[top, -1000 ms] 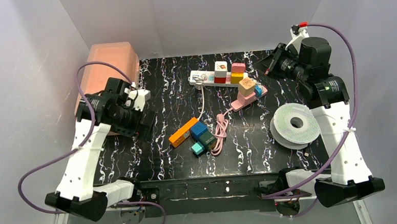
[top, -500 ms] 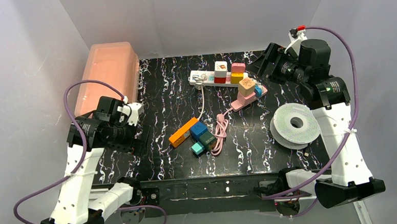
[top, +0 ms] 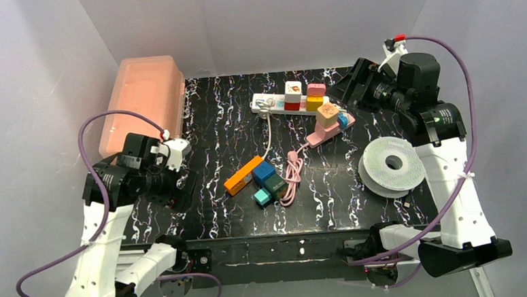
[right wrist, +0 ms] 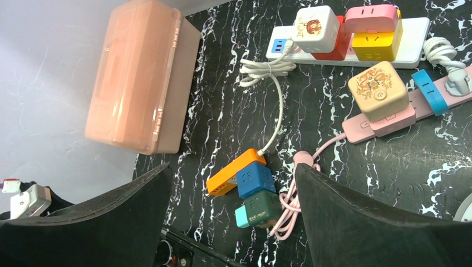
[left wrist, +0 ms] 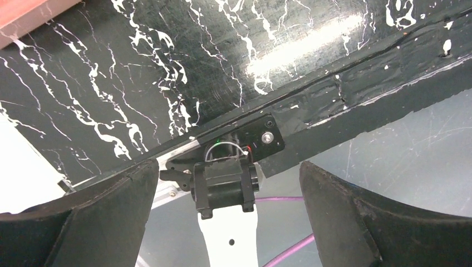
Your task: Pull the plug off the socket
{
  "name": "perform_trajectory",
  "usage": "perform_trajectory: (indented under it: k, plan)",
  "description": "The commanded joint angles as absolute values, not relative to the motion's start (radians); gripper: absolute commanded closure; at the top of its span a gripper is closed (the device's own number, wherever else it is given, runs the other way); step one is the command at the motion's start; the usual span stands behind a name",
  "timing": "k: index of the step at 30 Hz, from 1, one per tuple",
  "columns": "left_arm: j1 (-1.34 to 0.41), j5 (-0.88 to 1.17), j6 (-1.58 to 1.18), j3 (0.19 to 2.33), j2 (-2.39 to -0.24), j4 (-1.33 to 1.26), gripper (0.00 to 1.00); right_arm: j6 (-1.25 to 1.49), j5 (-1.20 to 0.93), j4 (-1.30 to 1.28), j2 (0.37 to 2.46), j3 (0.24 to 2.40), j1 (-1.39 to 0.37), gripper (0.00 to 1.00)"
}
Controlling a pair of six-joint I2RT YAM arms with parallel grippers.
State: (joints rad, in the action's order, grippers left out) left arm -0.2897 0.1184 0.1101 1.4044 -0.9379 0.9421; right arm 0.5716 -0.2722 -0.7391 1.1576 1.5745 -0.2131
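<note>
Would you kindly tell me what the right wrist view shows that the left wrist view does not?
Only the right wrist view: the orange socket with a blue cube and a green cube beside it, the white strip and the pink strip. Only the left wrist view: a purple cable. Both: the black marbled tabletop, the table's near edge and an arm base, plus an open gripper: the right gripper in one, the left gripper in the other.
</note>
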Motion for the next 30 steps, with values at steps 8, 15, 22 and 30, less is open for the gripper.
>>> perform_trajectory:
  k: [8,15,22,30]
  plan:
    - [-0.282,0.082,0.238,1.413,-0.823,1.137,0.02,0.560,-0.313,-0.714,1.105,1.583,-0.210,0.11]
    - [-0.282,0.130,0.221,1.449,-0.843,1.159,0.12,0.569,-0.305,-0.720,1.093,1.578,-0.210,0.11]
    - [-0.282,0.178,0.221,1.460,-0.874,1.154,0.15,0.555,-0.296,-0.731,1.091,1.583,-0.211,0.11]
    - [-0.283,0.194,0.234,1.507,-0.916,1.170,0.02,0.551,-0.291,-0.731,1.094,1.589,-0.210,0.11]
